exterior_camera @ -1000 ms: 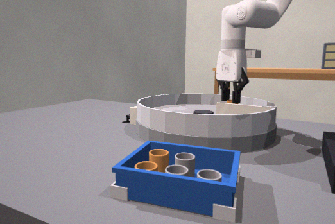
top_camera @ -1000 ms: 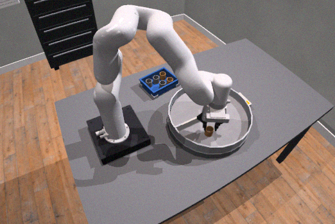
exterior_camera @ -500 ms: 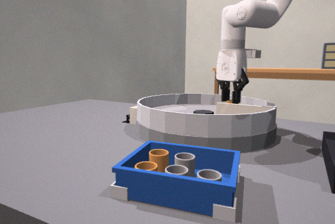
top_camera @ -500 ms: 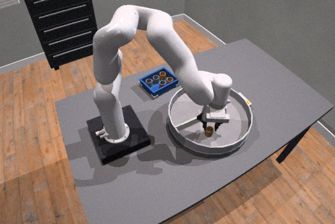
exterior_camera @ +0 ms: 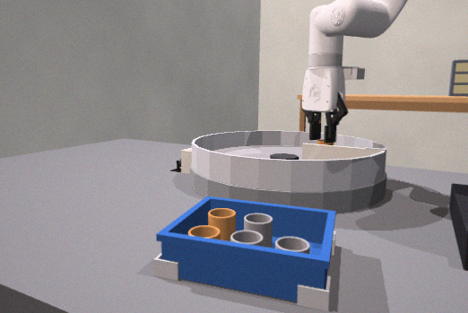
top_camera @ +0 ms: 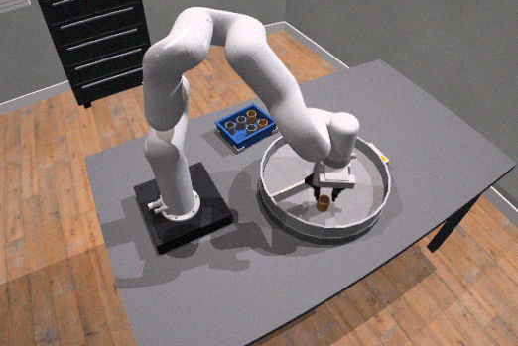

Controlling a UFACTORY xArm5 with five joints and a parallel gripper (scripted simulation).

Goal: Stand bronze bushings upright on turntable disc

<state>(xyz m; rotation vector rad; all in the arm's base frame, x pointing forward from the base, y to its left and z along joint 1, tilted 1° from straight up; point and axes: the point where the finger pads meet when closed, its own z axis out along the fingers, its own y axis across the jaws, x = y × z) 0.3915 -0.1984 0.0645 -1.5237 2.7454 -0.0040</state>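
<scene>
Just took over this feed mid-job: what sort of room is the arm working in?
Probably a small workshop or lab room: grey table on a wooden plank floor, plain grey walls, a black drawer cabinet in the corner, and a wooden bench by the far wall.

Grey walls (top_camera: 397,7), wooden plank floor (top_camera: 45,166), black drawer cabinet (top_camera: 94,27) in the corner.

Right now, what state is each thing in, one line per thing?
gripper: open, fingers either side of the bushing, holding nothing
bronze bushing on disc: upright on an open end, off the hub
turntable: one bushing on its disc
hub: bare
crate: holds five bushings
bronze bushings in crate: two, upright
steel bushings in crate: three, upright
</scene>
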